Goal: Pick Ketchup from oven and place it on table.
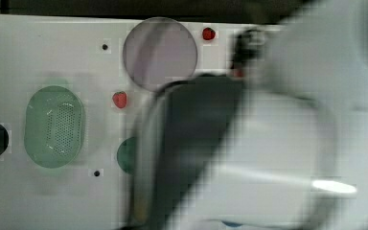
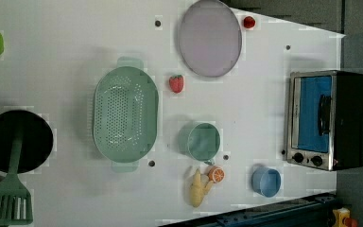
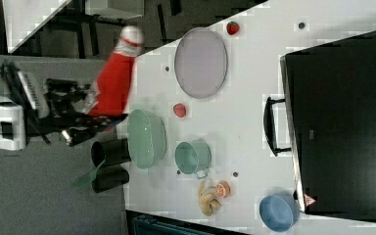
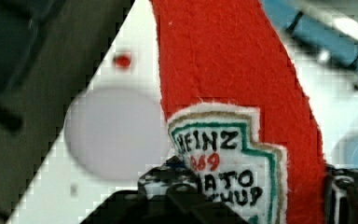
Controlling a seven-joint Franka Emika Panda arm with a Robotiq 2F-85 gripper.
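Note:
The Ketchup [image 3: 113,81], a red soft bottle with a white cap, hangs tilted in the air at the right view's left, beside the table [image 3: 245,117] edge. My gripper [image 3: 85,115] is shut on its lower end. In the wrist view its Heinz label [image 4: 233,70] sits between my dark fingers [image 4: 168,189]. The oven [image 2: 328,118] stands at the left view's right with its blue glass door closed; its black body [image 3: 342,122] is far from the bottle.
On the table stand a grey plate [image 2: 210,38], a green colander [image 2: 125,113], a green cup [image 2: 203,141], two strawberries [image 2: 176,83], a blue bowl [image 2: 266,181] and a black pan [image 2: 16,141] with a spatula. My arm [image 1: 278,143] covers the top view's right.

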